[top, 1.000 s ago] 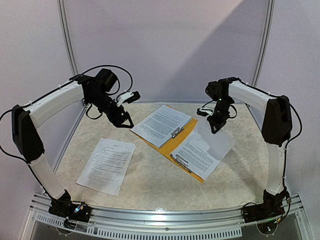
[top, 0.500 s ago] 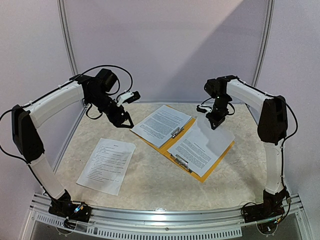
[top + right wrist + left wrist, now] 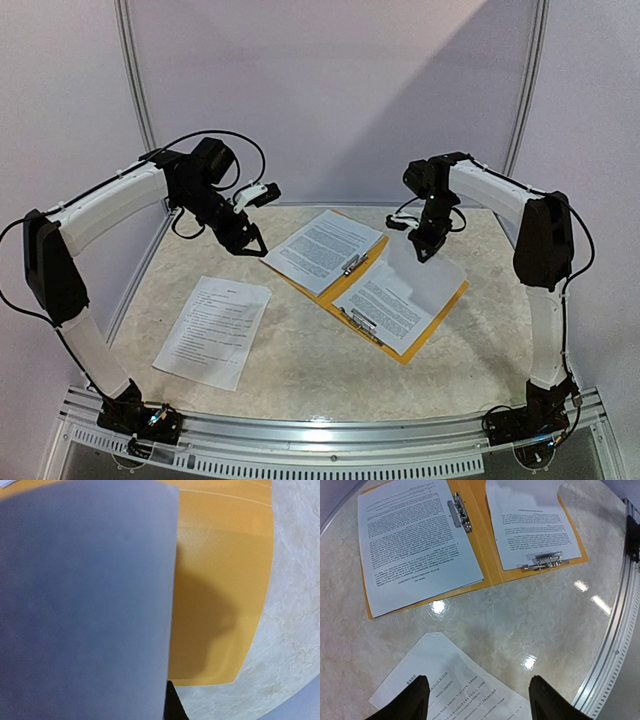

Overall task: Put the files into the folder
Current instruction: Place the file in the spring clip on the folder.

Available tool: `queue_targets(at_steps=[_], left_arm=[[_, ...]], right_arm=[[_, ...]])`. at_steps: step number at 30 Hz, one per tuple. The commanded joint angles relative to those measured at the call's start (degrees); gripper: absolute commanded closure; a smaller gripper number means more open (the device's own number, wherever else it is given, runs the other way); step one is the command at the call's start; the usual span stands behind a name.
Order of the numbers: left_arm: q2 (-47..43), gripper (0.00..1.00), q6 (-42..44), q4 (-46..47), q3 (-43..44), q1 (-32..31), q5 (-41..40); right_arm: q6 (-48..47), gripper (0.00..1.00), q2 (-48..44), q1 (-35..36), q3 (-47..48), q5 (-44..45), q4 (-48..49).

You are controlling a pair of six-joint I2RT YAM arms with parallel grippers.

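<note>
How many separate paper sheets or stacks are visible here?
3: one on the folder's left half, one on its right half, one loose on the table. Stacked sheets may hide others.

- The folder (image 3: pixel 437 309) is orange-yellow; a bare panel of it (image 3: pixel 225 595) carries a darker shadow
- The files (image 3: pixel 322 247) are white sheets with dense blocks of small black print; a loose sheet (image 3: pixel 213 329) is white with sparser black lines
- The lifted sheet (image 3: pixel 85 600) reads flat grey from behind
- The metal clips (image 3: pixel 460 512) are silver
- The table (image 3: pixel 300 370) is cream marble with pale veins
- The arms (image 3: pixel 105 205) are white with black joints; the left gripper's fingers (image 3: pixel 415 700) are black
</note>
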Motion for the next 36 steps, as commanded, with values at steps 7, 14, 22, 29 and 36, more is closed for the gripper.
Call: queue_targets(at_steps=[7, 14, 22, 29, 36], left_arm=[[1.17, 0.3, 0.16, 0.56, -0.73, -0.2, 0.3], [1.33, 0.3, 0.24, 0.4, -0.73, -0.24, 0.37], [1.25, 0.3, 0.72, 0.12, -0.73, -0.25, -0.05], [1.5, 0.3, 0.92, -0.06, -0.64, -0.2, -0.14], [1.78, 0.3, 0.98, -0.06, -0.47, -0.2, -0.31]], right_arm=[[-0.7, 0.81, -0.54, 0.16, -1.09, 4.62, 0.24], [-1.56, 0.67, 0.57, 0.08, -0.64, 8.04, 2.85], [-2.57, 0.66, 2.95, -0.59, -0.39, 9.65, 4.67], [-2.91, 0.64, 4.61, -0.95, -0.32, 9.17, 6.14], [-2.45, 0.59, 6.16, -0.89, 0.05, 10.06, 6.96]])
